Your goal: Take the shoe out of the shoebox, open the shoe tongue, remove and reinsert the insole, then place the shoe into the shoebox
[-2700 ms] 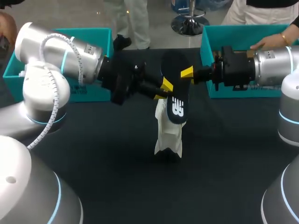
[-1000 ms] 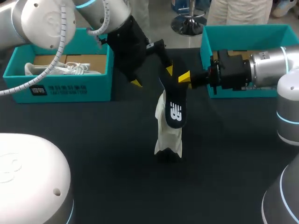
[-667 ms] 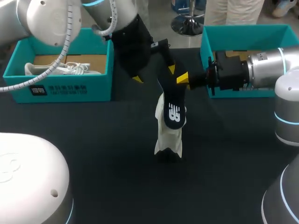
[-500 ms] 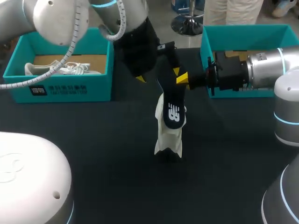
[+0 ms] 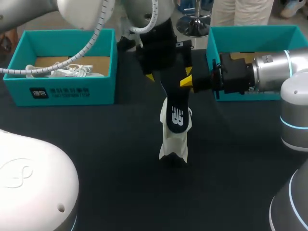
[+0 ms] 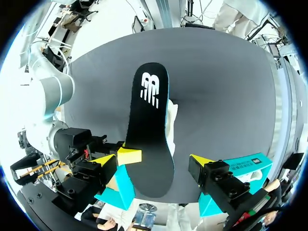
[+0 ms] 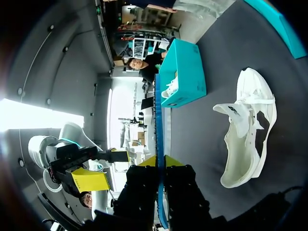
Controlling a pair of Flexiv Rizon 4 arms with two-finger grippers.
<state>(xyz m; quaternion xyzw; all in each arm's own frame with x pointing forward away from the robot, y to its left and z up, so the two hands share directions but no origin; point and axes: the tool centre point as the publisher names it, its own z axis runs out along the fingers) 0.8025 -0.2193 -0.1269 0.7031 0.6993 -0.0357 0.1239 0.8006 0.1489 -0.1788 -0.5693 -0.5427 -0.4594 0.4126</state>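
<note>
With the right gripper (image 5: 188, 81) pinching the near end of the insole (image 5: 176, 108), the long axis runs straight ahead from between the spread fingers of the left gripper (image 6: 159, 166), its far end reaching down to the white shoe (image 5: 174, 142).

You will find the left gripper (image 6: 160, 158) swung up and rightward, now straddling the insole (image 6: 150, 120), which stands steeper.
</note>
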